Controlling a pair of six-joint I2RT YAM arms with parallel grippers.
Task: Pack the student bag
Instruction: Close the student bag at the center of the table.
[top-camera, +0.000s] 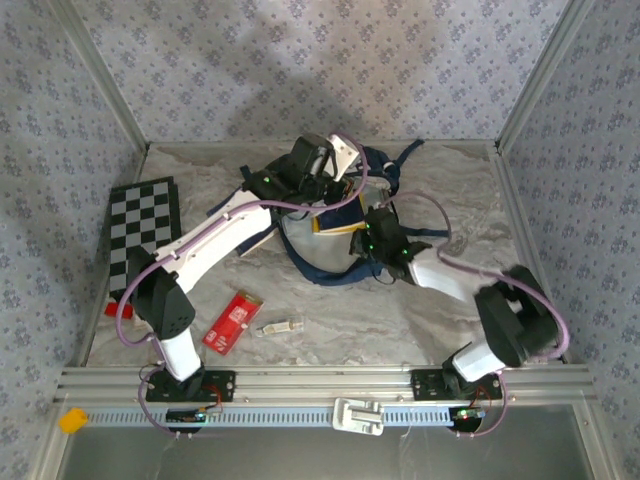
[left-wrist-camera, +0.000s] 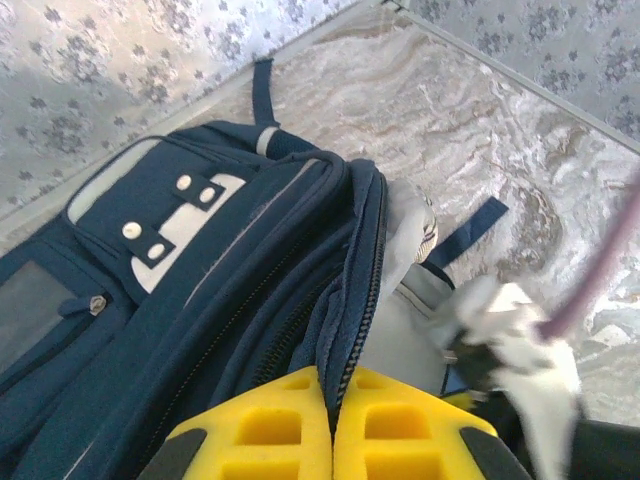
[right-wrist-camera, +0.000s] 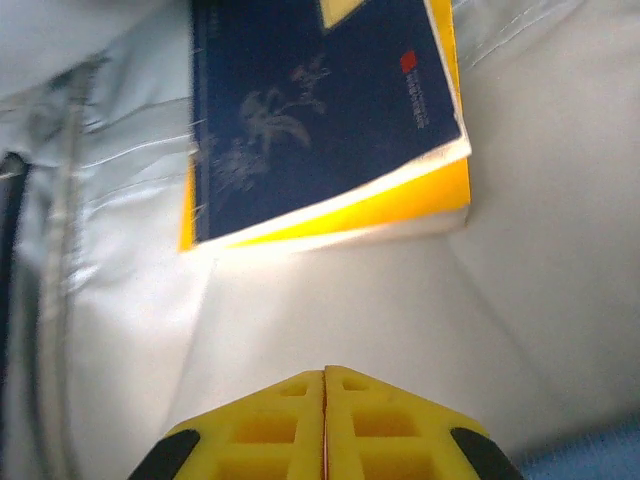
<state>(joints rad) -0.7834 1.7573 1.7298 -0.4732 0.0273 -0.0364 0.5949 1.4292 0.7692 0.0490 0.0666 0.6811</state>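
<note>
One black-and-white chequered board (top-camera: 145, 225) lies far left of the student bag (left-wrist-camera: 200, 300), on the marble-patterned tabletop (top-camera: 460, 200). Nearer the bag, to its lower left, lies one red packet (top-camera: 232, 321) with a white label too small to read. Just right of the packet is one small pale item (top-camera: 280, 326), too small to make out.

The bag sits at the middle of the tabletop, toward the back wall, with its mouth open. Its white patch (left-wrist-camera: 165, 225) carries four round studs and no writing.

The left pincer (left-wrist-camera: 331, 400) is at the bag's zipped rim, its yellow fingers pressed together with the rim's fabric pinched between them. Inside the bag, against the pale lining, rests one dark blue book (right-wrist-camera: 320, 110) with a pale flower drawing and a small red mark whose lettering cannot be read. Yellow shows beneath it, and I cannot tell if that is a second book.

The right pincer (right-wrist-camera: 324, 390) is inside the bag just short of the book, fingers together with nothing between them.
</note>
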